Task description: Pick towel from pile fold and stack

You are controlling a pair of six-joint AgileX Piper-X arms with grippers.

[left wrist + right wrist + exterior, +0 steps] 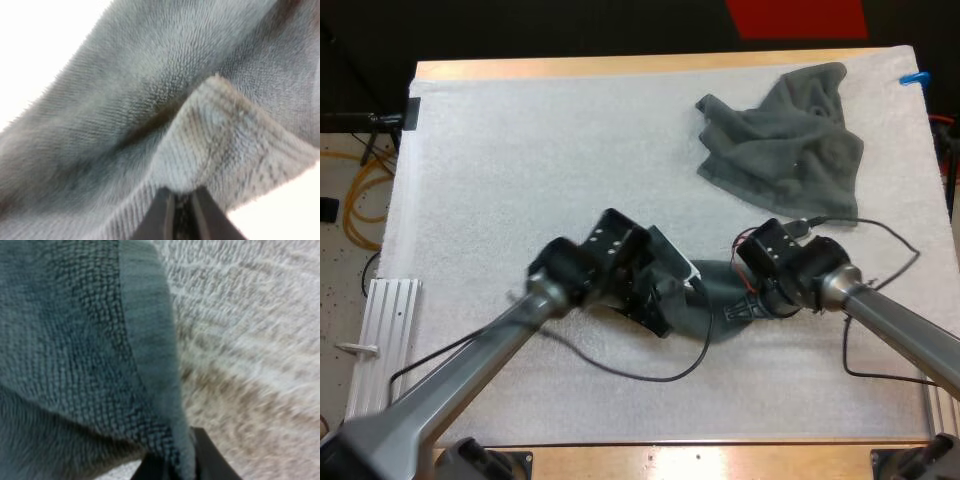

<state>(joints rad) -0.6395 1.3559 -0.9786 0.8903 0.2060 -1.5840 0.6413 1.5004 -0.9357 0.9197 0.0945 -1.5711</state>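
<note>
One towel (720,295) pinched by left jaws, right jaws; crumpled towel (785,135) apart.

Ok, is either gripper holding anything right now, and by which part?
Both grip the same towel, which hangs between them. The left gripper pinches it at a folded, hemmed corner. The right gripper pinches its hemmed edge.

Wooden bench (620,68) is covered by a white mat (520,160). A white ribbed panel (382,340) is noted beside the mat's near left corner. Orange cable (365,195) is looped on the speckled floor (340,290) left of the bench.
</note>
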